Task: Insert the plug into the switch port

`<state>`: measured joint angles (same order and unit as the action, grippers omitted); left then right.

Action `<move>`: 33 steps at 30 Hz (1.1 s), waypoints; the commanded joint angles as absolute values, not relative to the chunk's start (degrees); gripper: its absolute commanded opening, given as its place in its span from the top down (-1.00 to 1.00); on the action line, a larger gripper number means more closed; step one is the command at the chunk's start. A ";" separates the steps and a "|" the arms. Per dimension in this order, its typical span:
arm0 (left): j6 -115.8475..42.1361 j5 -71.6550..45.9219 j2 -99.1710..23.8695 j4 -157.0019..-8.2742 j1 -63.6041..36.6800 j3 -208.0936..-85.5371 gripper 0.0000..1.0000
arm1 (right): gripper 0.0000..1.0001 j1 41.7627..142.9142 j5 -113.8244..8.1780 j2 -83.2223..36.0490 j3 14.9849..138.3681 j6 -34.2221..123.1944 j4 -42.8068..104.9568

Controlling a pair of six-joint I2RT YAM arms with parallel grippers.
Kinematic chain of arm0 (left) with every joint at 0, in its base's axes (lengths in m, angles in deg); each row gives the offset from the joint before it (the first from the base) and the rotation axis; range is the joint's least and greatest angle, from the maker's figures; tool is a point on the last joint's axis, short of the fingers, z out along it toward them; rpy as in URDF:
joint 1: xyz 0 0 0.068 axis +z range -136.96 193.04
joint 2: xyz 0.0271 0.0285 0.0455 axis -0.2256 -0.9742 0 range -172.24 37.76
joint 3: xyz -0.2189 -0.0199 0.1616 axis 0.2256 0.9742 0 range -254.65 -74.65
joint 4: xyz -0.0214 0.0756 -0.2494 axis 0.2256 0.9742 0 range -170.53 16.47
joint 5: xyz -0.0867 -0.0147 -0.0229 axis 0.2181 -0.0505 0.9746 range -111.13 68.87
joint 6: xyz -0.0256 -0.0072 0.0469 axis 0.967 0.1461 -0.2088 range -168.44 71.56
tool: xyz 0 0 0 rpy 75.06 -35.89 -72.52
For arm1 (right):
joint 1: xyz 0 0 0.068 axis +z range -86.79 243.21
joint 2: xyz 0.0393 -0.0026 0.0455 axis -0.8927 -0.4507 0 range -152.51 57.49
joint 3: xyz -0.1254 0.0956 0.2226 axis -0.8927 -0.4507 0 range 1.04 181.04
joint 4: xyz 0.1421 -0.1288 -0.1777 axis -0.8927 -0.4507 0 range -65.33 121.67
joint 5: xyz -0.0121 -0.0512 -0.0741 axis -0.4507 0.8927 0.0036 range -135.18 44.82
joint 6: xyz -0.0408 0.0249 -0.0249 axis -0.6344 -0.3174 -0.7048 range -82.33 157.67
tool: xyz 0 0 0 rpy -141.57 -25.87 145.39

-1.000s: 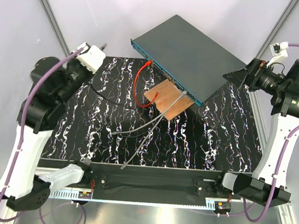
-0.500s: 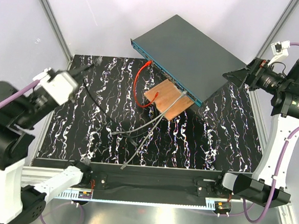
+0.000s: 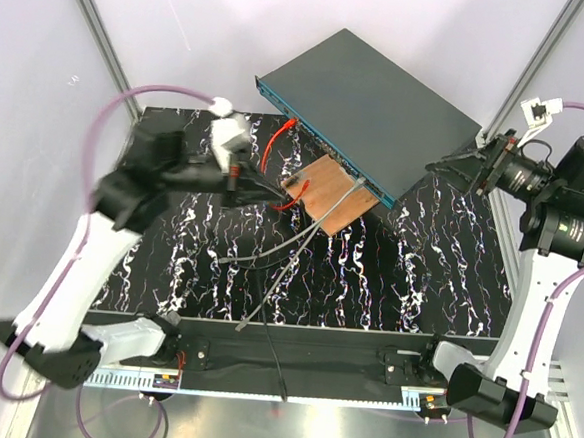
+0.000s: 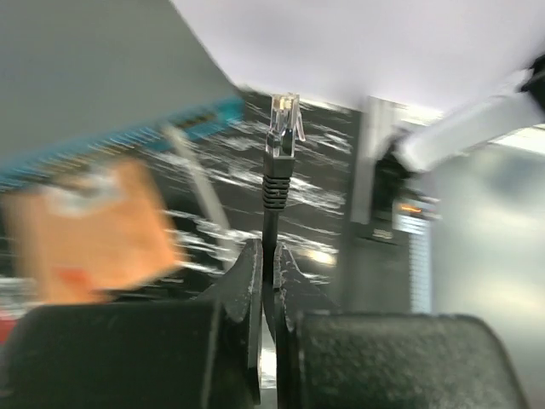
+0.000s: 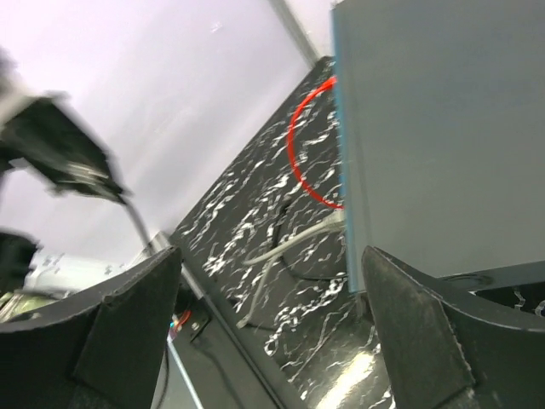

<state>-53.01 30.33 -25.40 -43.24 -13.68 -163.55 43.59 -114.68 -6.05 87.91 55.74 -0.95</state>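
Nearest you, a black cable (image 3: 272, 338) runs from the table's (image 3: 418, 278) front edge up toward the left tool (image 3: 266, 189). Beside it, two grey cables (image 3: 290, 244) lie across the marbled top.

Your left tool is clenched on that black cable just below the plug (image 4: 283, 128). The wrist view is blurred, but it shows the clear plug standing straight out beyond the fingertips (image 4: 249, 264), in the air and apart from the switch (image 3: 370, 109).

The tool hangs by the left corner of the copper plate (image 3: 329, 197), with a red cable (image 3: 269, 162) looping just beyond. Past the plate sits the switch, angled, its blue face (image 3: 317, 141) with the ports turned toward the plate. One grey cable reaches that face.

Your right tool (image 3: 458, 162) hovers off the switch's right corner, fingers (image 5: 128, 324) spread wide, grasping nothing.
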 commanded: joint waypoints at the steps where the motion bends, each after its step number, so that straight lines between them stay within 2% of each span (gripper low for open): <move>1: -39.83 36.79 -27.27 -53.98 -18.15 -160.26 1.00 | -0.84 43.87 -121.11 -3.42 86.47 56.75 3.37; 7: -25.42 39.78 -32.45 -70.22 -23.08 -154.11 1.00 | -0.68 46.33 -121.65 -0.08 83.93 52.61 0.82; 11: -17.69 41.71 -35.54 -78.06 -25.02 -152.17 1.00 | -0.63 53.43 -118.93 -0.07 83.05 50.16 -1.19; 15: -10.75 42.85 -37.91 -84.04 -26.60 -150.67 1.00 | -0.63 64.67 -114.62 -0.78 82.61 47.17 -2.43; 23: -3.08 44.35 -40.64 -92.40 -27.83 -148.04 1.00 | -0.56 70.68 -112.68 -3.32 83.04 46.90 0.29; 25: -6.05 43.22 -40.64 -87.87 -27.92 -148.99 1.00 | -0.56 71.03 -112.16 -3.50 82.87 46.81 0.47; 26: -12.60 41.47 -40.64 -83.91 -27.83 -150.13 1.00 | -0.56 71.03 -111.89 -3.41 82.78 46.90 0.12; 28: -20.88 38.57 -40.38 -69.38 -28.09 -155.47 1.00 | -0.59 71.03 -109.36 -3.24 82.69 46.99 -0.93; 30: -32.80 30.05 -40.03 -56.97 -29.50 -158.74 1.00 | -0.76 71.03 -106.28 -2.62 81.38 50.14 -1.11; 31: -36.45 22.02 -40.03 -52.80 -31.24 -162.24 1.00 | -0.82 71.03 -105.05 -2.54 80.85 53.20 -1.03; 33: -43.91 13.20 -40.73 -43.15 -33.27 -166.12 1.00 | -0.87 71.03 -105.03 -2.27 80.23 56.47 -0.15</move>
<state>-26.65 29.31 -41.49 -61.07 -30.23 -158.39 70.68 -108.49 -3.26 81.14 50.99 -2.00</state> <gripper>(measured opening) 0.031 0.923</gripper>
